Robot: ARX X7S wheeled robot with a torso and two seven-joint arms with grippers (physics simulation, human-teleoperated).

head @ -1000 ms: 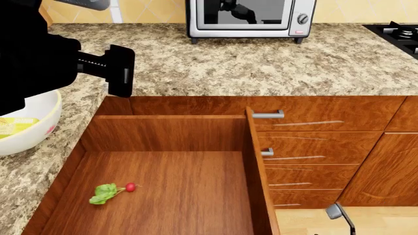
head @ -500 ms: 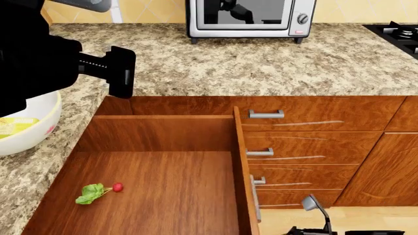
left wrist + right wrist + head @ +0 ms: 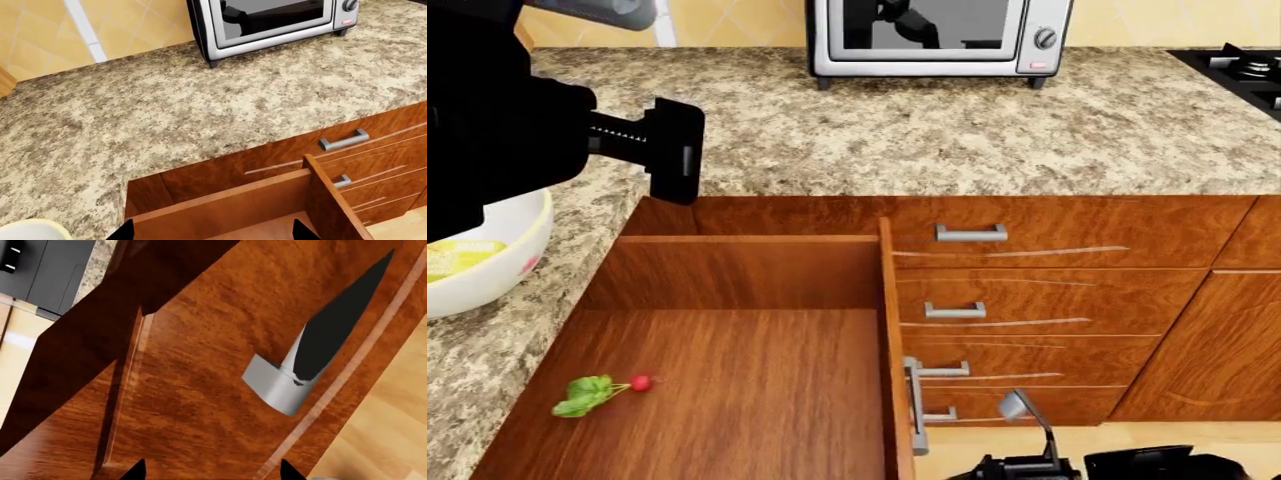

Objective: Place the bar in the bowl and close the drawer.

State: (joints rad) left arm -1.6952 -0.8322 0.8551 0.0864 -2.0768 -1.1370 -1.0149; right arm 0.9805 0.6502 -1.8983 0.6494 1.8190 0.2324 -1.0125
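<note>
Bar point(image 3: 457, 258) lies in the bowl point(image 3: 501, 275) on the counter point(image 3: 961, 130); first step done. Closing the drawer point(image 3: 747, 390) is in hand. Left end effector point(image 3: 674, 148) spread, empty. Right end effector point(image 3: 1054, 465) low by the handle point(image 3: 913, 405): state indeterminate. Next: I push the front inward.

The bar point(image 3: 457, 258) lies in the bowl point(image 3: 501, 270) at the counter's point(image 3: 961, 130) left edge; the radish point(image 3: 598, 391) lies on the drawer's point(image 3: 761, 390) floor.
</note>
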